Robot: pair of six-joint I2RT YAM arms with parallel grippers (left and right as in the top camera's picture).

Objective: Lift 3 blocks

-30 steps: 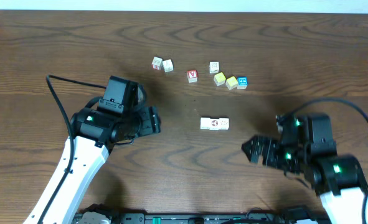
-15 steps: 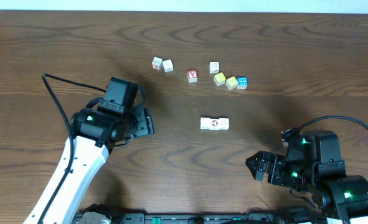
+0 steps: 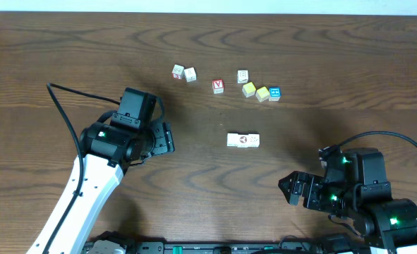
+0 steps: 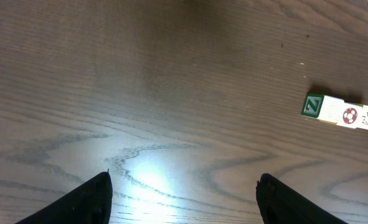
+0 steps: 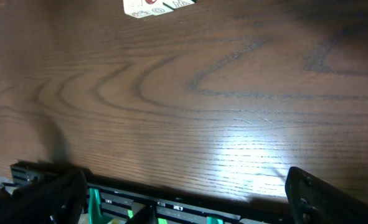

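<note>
Three whitish blocks [image 3: 243, 140] lie side by side in a short row on the brown table, near its middle. The left wrist view shows the blocks [image 4: 342, 114] at the right edge, with a green letter face on one end and reddish marks on the sides. Only part of the blocks [image 5: 152, 6] shows at the top of the right wrist view. My left gripper [image 3: 170, 137] is open and empty, well to the left of the row; its own camera shows the left gripper [image 4: 184, 199] over bare wood. My right gripper [image 3: 287, 187], open and empty, hangs near the front edge, right of the row.
Farther back lie other cubes: two white ones [image 3: 184, 73], a red one [image 3: 218, 86], a white one [image 3: 243, 76], two yellow ones [image 3: 255, 92] and a blue one [image 3: 274, 93]. A black cable [image 3: 61, 106] loops left of the left arm. A black and green rail [image 5: 140, 205] runs along the front edge.
The right arm has drawn back toward the front edge, away from the row. The left gripper has backed a little to the left. Both stand still over the last half second.
</note>
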